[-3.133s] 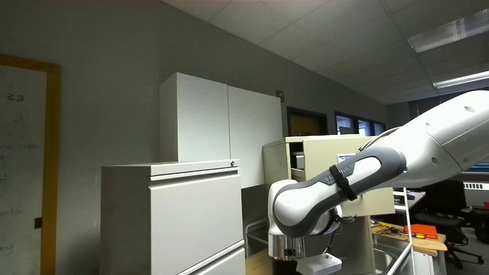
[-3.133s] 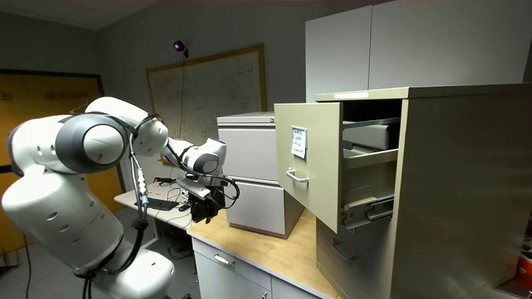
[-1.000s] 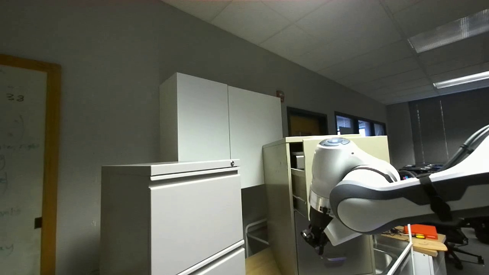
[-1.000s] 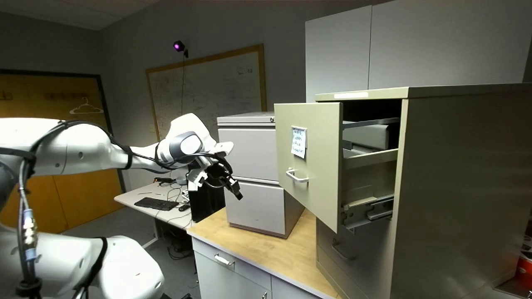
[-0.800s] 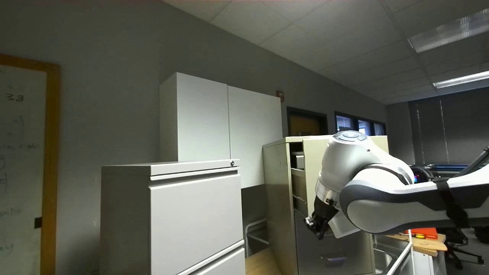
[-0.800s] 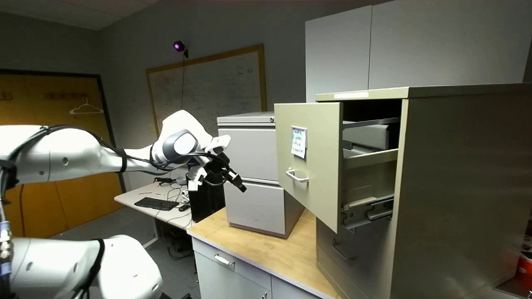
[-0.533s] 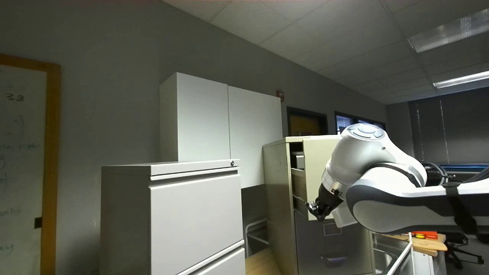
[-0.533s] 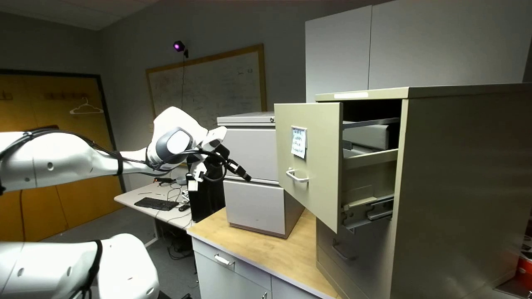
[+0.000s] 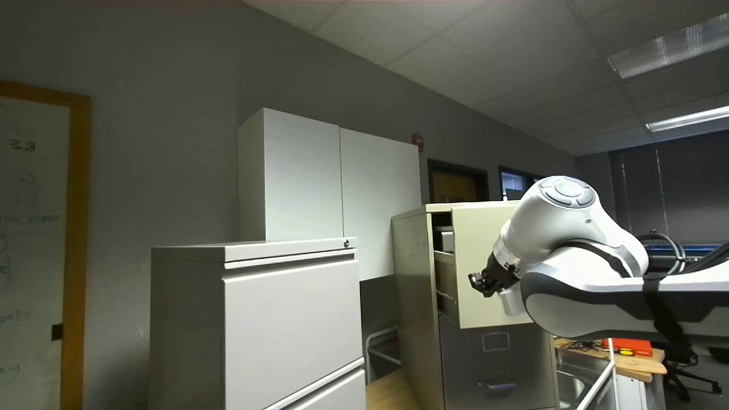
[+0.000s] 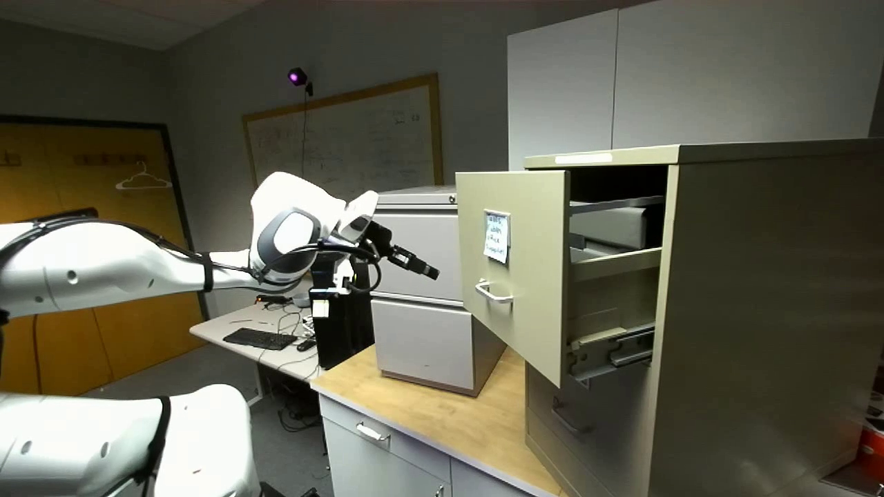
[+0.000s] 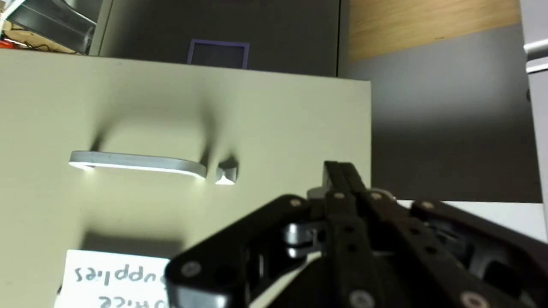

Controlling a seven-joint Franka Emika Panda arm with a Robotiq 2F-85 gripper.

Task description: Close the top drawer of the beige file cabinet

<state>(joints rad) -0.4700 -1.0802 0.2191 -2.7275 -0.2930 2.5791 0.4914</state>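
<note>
Beige metal makes up the file cabinet (image 10: 760,310). Beside it, across a gap, stands a pale cabinet (image 9: 290,324). From the file cabinet's front, just below its top, juts the top drawer (image 10: 532,276); an exterior view shows a grey box (image 10: 608,228) inside, which the drawer's front hides from the wrist view. In front of the file cabinet, near the drawer's front yet apart, hangs the pincer (image 11: 338,164), clenched, its tips together. On that front are a paper label (image 11: 113,282), its word "supplies" readable only in the wrist view, a handle (image 11: 137,162) and a small knob (image 11: 227,172).
</note>
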